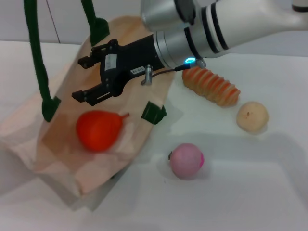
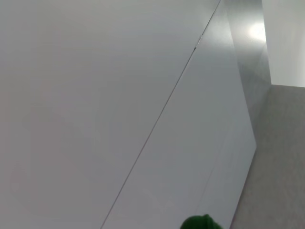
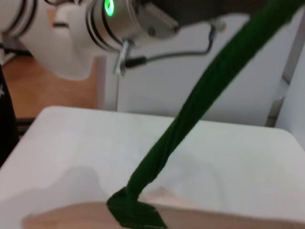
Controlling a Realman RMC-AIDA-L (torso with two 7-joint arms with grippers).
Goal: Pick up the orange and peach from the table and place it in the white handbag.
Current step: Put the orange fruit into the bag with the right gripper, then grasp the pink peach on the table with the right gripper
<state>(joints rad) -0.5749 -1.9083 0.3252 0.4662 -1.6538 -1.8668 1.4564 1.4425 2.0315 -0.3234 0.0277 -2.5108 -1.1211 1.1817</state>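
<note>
The white handbag (image 1: 62, 159) lies on the table at the left, its mouth held open by a green rope handle (image 1: 36, 57) that rises out of the top of the head view. The orange (image 1: 98, 130) lies on the bag's fabric inside the open mouth. My right gripper (image 1: 79, 79) hovers just above and behind the orange, open and empty. The peach (image 1: 186, 160) sits on the table to the right of the bag. The right wrist view shows the handle (image 3: 190, 109), the bag's edge (image 3: 71, 214) and my left arm's wrist (image 3: 119, 19) above them. A bit of green rope (image 2: 202, 223) shows in the left wrist view.
A pale beige ball (image 1: 251, 116) sits at the right. A ridged orange-tan object (image 1: 211, 85) lies behind it, beside my right arm. The second green handle (image 1: 94, 19) and a green tab (image 1: 154, 113) are near the right gripper.
</note>
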